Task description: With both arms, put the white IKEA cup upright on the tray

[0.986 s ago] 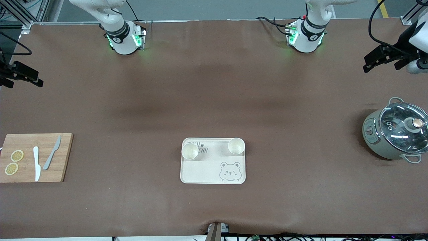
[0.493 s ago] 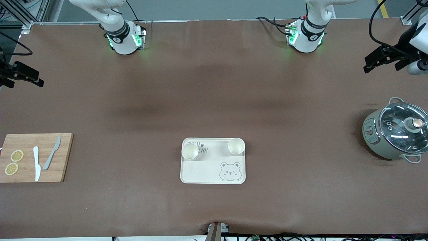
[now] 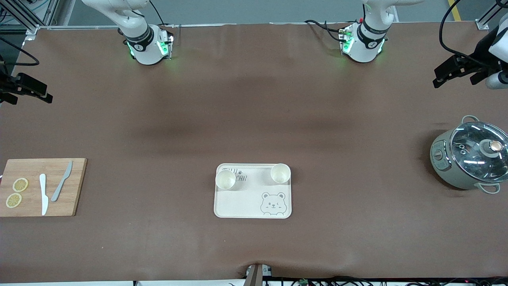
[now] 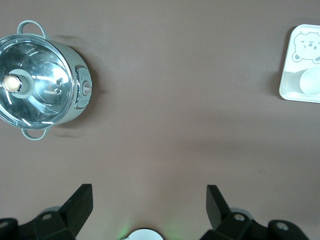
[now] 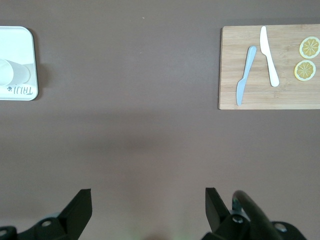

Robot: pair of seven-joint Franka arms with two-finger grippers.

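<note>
The cream tray [image 3: 242, 202] with a bear drawing lies mid-table, near the front camera. Two white cups stand upright on its farther edge. One cup [image 3: 225, 179] is toward the right arm's end, the other cup [image 3: 280, 173] toward the left arm's end. My left gripper [image 3: 452, 71] is open and empty, up in the air at the left arm's end, above the table near the pot. My right gripper [image 3: 27, 89] is open and empty at the right arm's end. The left wrist view shows its gripper [image 4: 149, 200], the tray [image 4: 285, 92] and a cup [image 4: 311, 81]. The right wrist view shows its gripper [image 5: 148, 202], the tray [image 5: 20, 40] and a cup [image 5: 12, 72].
A grey pot with a glass lid [image 3: 470, 161] stands at the left arm's end and also shows in the left wrist view [image 4: 42, 95]. A wooden cutting board [image 3: 75, 186] with two knives and lemon slices lies at the right arm's end and also shows in the right wrist view [image 5: 285, 97].
Both grippers have hardly moved. The tray and both cups have not moved.
</note>
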